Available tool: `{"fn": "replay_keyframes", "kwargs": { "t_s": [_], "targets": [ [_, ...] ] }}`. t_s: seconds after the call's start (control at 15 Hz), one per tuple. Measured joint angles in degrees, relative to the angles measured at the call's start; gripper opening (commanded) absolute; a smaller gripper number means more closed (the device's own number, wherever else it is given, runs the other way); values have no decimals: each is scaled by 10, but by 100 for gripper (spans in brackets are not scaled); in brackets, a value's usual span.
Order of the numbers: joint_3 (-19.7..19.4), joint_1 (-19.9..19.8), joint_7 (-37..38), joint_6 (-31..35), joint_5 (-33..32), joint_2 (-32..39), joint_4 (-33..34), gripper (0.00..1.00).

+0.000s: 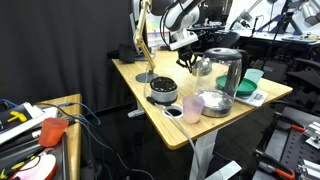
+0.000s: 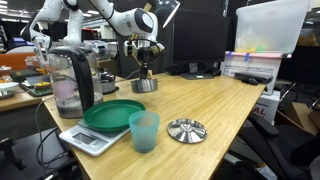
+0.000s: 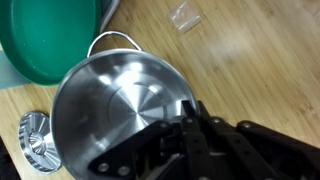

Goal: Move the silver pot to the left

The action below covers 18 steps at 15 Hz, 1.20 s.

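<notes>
Pinching the silver pot (image 3: 115, 105) by its rim, the tool (image 3: 190, 112) stands narrow above the table (image 3: 250, 60); green plate (image 3: 45, 40) lies across the pot from the tool.

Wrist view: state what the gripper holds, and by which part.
The gripper appears to pinch the small shiny silver metal pot by its rim, about a quarter turn from the wire handle.

Robot arm (image 2: 100, 14) in glossy white, its rounded segments broken by darker bands at the joints, as seen in both exterior views. The gripper (image 2: 146, 68) below is matt black (the wrist view shows angular, linked fingers (image 3: 190, 135) on dark housing), in sharp contrast with the pale links.
</notes>
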Motion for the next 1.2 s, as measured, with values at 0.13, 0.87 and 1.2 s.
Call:
{"fn": "replay_keyframes", "kwargs": {
  "t_s": [0.13,0.87,1.2],
  "targets": [
    [8,0,-20,1,0,0,2,2],
    [51,3,-212,22,-6,7,-37,2],
    [61,14,-267,6,-31,4,-43,2]
  ]
}}
